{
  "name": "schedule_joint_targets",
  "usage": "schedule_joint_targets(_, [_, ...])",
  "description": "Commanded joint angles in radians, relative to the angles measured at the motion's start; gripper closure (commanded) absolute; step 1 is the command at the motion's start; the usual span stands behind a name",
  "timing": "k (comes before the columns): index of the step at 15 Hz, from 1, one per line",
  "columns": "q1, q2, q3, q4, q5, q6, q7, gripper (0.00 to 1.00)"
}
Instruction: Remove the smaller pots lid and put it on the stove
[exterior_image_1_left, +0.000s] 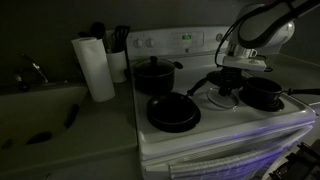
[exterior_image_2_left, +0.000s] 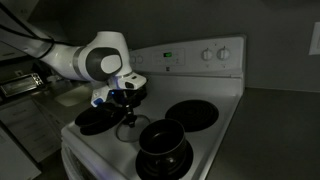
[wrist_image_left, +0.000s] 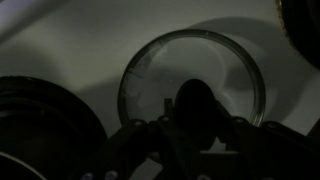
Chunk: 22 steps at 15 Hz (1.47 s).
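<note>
My gripper (wrist_image_left: 197, 120) is shut on the dark centre knob of the lid (wrist_image_left: 160, 70), a small round see-through lid with a pale metal rim. The lid sits low over the white top of the stove (exterior_image_1_left: 225, 125), between the burners; I cannot tell whether it touches. In both exterior views the gripper (exterior_image_1_left: 224, 86) (exterior_image_2_left: 125, 102) hangs over the middle of the stove. The smaller pot (exterior_image_1_left: 262, 93) stands uncovered on a burner beside it, handle pointing away, and also shows in an exterior view (exterior_image_2_left: 97, 120).
The taller black pot (exterior_image_1_left: 152, 73) (exterior_image_2_left: 163, 150) with its dark lid stands on another burner. A flat black frying pan (exterior_image_1_left: 172, 112) is on the front burner. A paper towel roll (exterior_image_1_left: 96, 68), a utensil holder (exterior_image_1_left: 118, 52) and a sink (exterior_image_1_left: 40, 100) lie beside the stove.
</note>
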Motion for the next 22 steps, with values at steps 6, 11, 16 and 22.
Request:
schedule_joint_targets(6, [0.038,0.163,0.004,0.186,0.003,-0.218,-0.069,0.84])
schedule_joint_targets(11, [0.073,0.232,0.0,0.276,-0.013,-0.335,-0.022,0.84])
schedule_joint_targets(16, [0.087,0.231,-0.012,0.275,-0.014,-0.337,0.079,0.84])
schedule_joint_targets(22, [0.098,0.16,-0.018,0.172,-0.026,-0.224,0.307,0.84])
